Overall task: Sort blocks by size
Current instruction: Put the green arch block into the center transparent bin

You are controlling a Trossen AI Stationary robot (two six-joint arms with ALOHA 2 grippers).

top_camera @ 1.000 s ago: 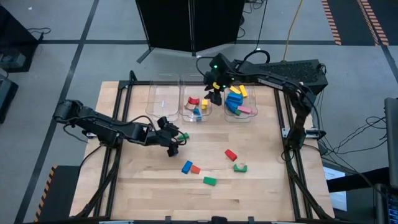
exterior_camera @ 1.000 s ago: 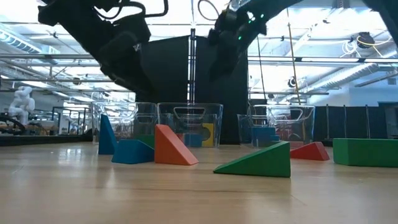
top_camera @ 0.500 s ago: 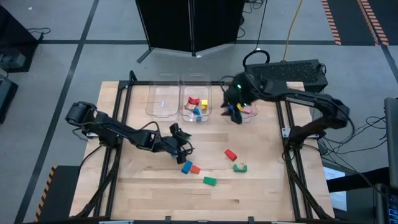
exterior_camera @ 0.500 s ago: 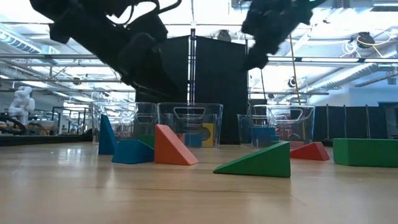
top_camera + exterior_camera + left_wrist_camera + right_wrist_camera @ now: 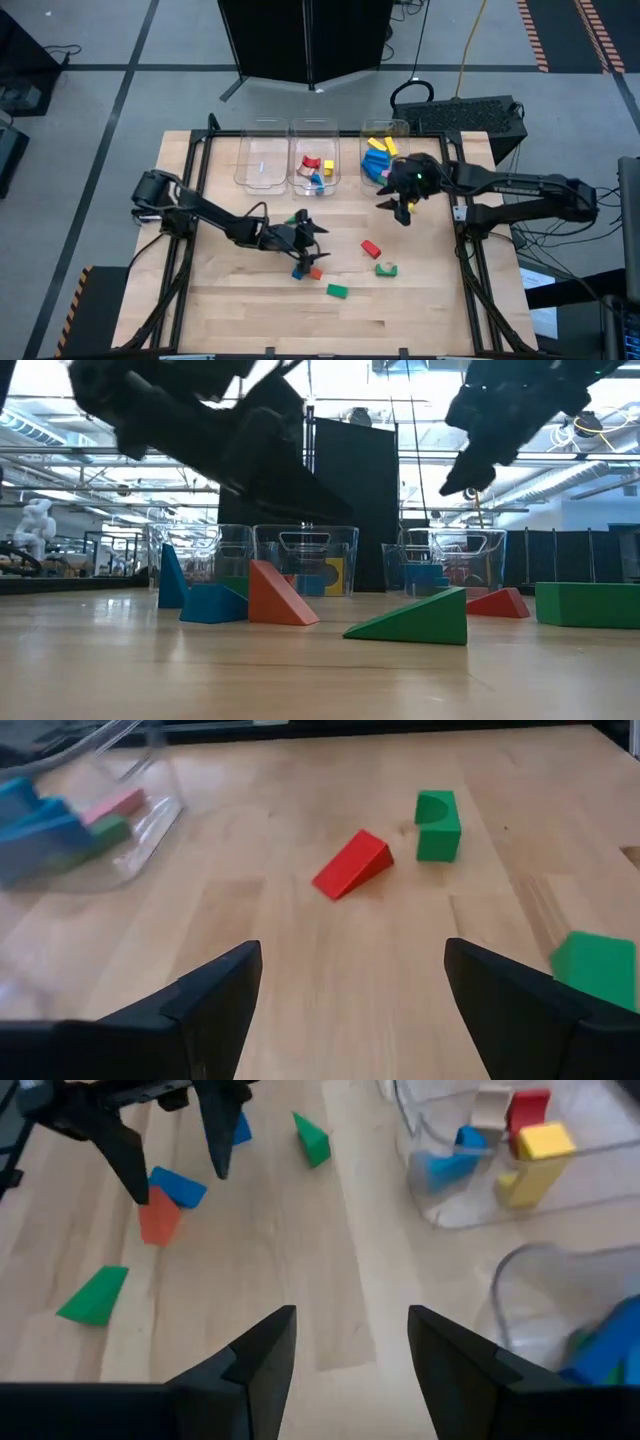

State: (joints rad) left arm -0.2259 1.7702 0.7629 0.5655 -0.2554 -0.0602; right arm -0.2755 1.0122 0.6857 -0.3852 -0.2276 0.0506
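High view shows my left hand spread, empty, hovering just over the blue block and orange wedge near the worktop centre. I'd centre both fingers on one block before pinching. At two o'clock, my right hand hangs closed on a yellow block, beside the bins.
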